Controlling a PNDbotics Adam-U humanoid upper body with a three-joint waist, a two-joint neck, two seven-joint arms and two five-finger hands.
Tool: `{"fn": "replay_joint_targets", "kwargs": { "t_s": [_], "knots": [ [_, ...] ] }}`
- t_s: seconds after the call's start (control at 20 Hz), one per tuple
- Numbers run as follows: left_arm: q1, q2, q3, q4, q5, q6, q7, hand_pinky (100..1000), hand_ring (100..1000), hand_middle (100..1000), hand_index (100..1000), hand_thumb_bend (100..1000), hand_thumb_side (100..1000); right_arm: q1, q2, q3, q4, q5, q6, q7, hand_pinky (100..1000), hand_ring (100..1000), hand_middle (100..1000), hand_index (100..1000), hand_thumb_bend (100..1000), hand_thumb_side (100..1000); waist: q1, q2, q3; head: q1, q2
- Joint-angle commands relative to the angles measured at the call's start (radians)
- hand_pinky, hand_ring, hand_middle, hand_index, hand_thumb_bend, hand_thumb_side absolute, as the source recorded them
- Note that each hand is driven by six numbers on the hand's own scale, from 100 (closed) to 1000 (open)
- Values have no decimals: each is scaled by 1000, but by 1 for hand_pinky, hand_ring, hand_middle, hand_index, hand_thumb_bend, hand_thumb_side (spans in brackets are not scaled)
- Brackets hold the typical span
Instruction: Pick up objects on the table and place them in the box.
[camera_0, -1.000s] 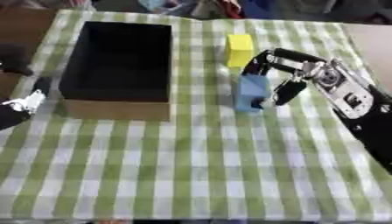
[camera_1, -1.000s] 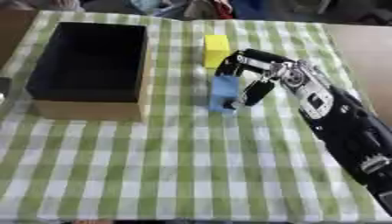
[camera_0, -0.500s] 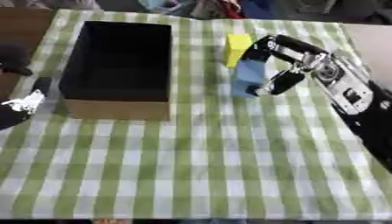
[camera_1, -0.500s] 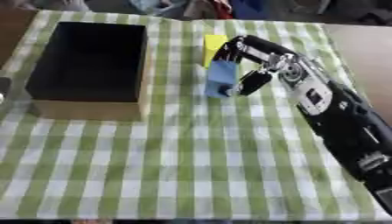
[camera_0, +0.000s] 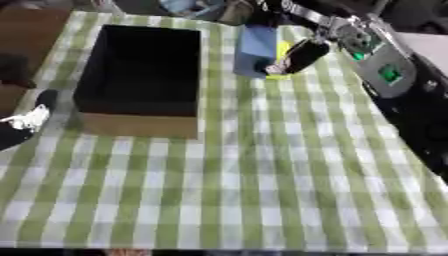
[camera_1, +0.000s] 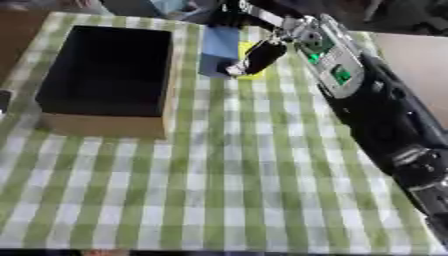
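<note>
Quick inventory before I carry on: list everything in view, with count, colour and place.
Open-topped cardboard box with black inside: one, brown and black, left half of the table.
Blue rectangular block: one, blue, held up right of the box's far end.
Yellow block: one, yellow, mostly hidden behind the blue block and fingers.
Green-and-white checked tablecloth: one, covering the table.
Right hand: one, black and silver, fingers curled round the blue block.
Left hand: one, at the left edge.

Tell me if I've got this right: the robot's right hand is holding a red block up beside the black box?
Not quite: the block is blue, not red, as the left eye view shows. The right hand does hold it in its fingers, beside the black box.
</note>
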Motion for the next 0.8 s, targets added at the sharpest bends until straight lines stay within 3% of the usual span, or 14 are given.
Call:
{"fn": "replay_joint_targets", "kwargs": {
  "t_s": [0.05,0.45,0.8],
  "knots": [
    [-21,16,-6,-14,6,-3,-11,700,569,570,726,363,100,-55,34,-22,32,44,-13,-4,680,644,401,524,396,155,2,-18,14,-16,-15],
    [-42,14,-20,-20,14,-6,-24,699,569,569,725,363,100,-138,164,-57,157,160,-47,-37,686,647,421,543,410,166,-12,-15,87,-70,-34],
    [-55,6,-25,-21,19,-7,-29,699,568,569,725,364,100,-126,284,-71,269,315,-88,-56,695,666,483,609,489,163,-12,-3,109,-95,-42]
  ]
}}
